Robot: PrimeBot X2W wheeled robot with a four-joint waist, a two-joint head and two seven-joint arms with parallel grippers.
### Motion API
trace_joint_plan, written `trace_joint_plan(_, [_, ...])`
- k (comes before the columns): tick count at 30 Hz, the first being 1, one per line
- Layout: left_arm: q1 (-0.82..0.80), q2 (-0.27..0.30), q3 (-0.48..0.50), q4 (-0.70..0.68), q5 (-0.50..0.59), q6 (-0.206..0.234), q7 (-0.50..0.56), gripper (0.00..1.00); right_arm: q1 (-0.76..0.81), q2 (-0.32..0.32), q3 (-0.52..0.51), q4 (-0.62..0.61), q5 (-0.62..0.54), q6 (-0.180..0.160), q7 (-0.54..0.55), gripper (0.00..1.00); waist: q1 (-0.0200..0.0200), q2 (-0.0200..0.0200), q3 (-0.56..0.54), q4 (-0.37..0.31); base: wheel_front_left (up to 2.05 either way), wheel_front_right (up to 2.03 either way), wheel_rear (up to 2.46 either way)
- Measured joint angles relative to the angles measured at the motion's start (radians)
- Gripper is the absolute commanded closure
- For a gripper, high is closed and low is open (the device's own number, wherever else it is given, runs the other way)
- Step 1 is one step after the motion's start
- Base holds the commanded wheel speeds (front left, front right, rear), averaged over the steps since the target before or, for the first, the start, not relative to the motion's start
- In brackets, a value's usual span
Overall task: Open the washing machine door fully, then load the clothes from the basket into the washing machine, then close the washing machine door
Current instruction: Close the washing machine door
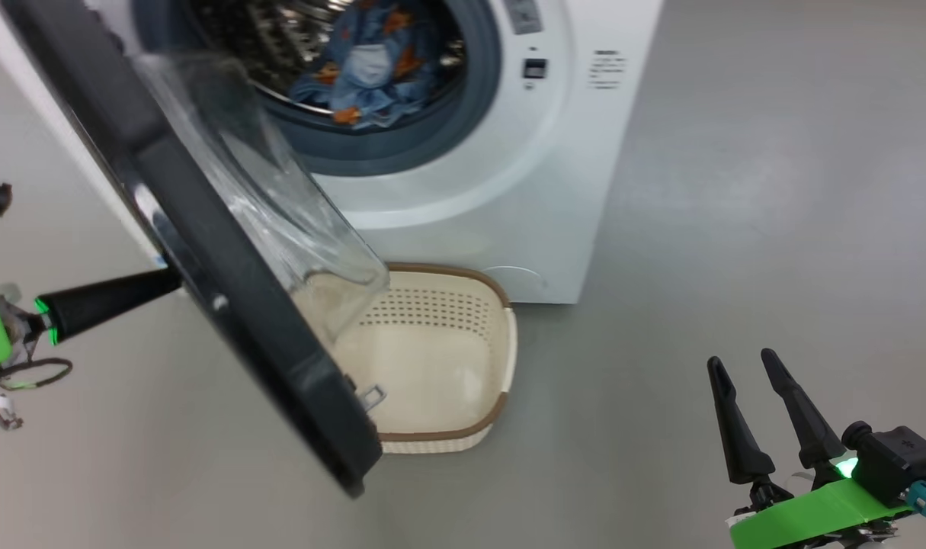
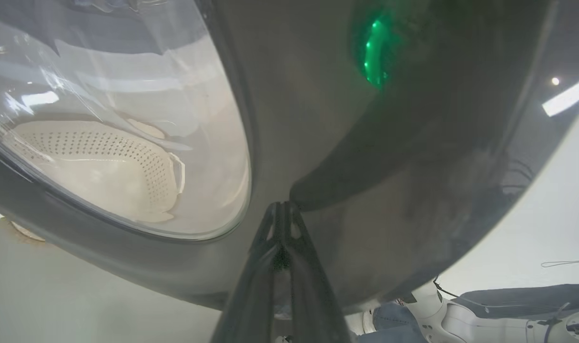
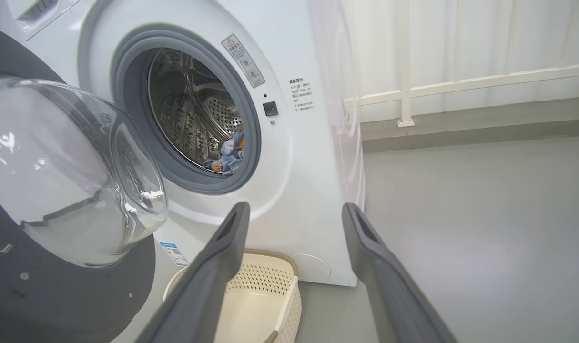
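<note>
the washing machine door [image 1: 287,366], black-rimmed with a bulging clear window, stands half open, outer face touching the closed left claw [image 1: 173,279] at its tip. the clothes [image 1: 371,69], blue with orange prints, lie in the washing machine [image 1: 508,191] drum beyond. the basket [image 1: 501,305], cream and empty, sits ahead-left of the spread right claw [image 1: 741,362].

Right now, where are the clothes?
In the head view the clothes lie inside the washing machine drum, top centre, right of the washing machine door and above the basket.

White washing machine [image 1: 463,221], cream basket [image 1: 440,358], blue-orange clothes [image 1: 371,69]
</note>
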Motion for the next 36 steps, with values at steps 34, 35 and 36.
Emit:
trace_joint_plan(34, [0.114, -0.04, -0.051, -0.018, 0.08, -0.002, -0.224, 0.85, 0.0, 0.03, -0.012, 0.001, -0.007, 0.0, 0.0, 0.0, 0.0, 0.0, -0.004, -0.191, 0.0, 0.0, 0.0])
trace_joint_plan(35, [0.135, -0.041, -0.051, -0.024, 0.08, -0.002, -0.236, 0.8, 0.001, 0.029, -0.012, 0.002, -0.007, 0.0, 0.0, 0.0, 0.0, 0.0, -0.01, -0.186, 0.0, 0.0, 0.0])
trace_joint_plan(36, [0.158, -0.044, -0.051, -0.03, 0.08, -0.002, -0.247, 0.77, 0.001, 0.028, -0.01, 0.002, -0.007, 0.0, 0.0, 0.0, 0.0, 0.0, -0.015, -0.182, 0.0, 0.0, 0.0])
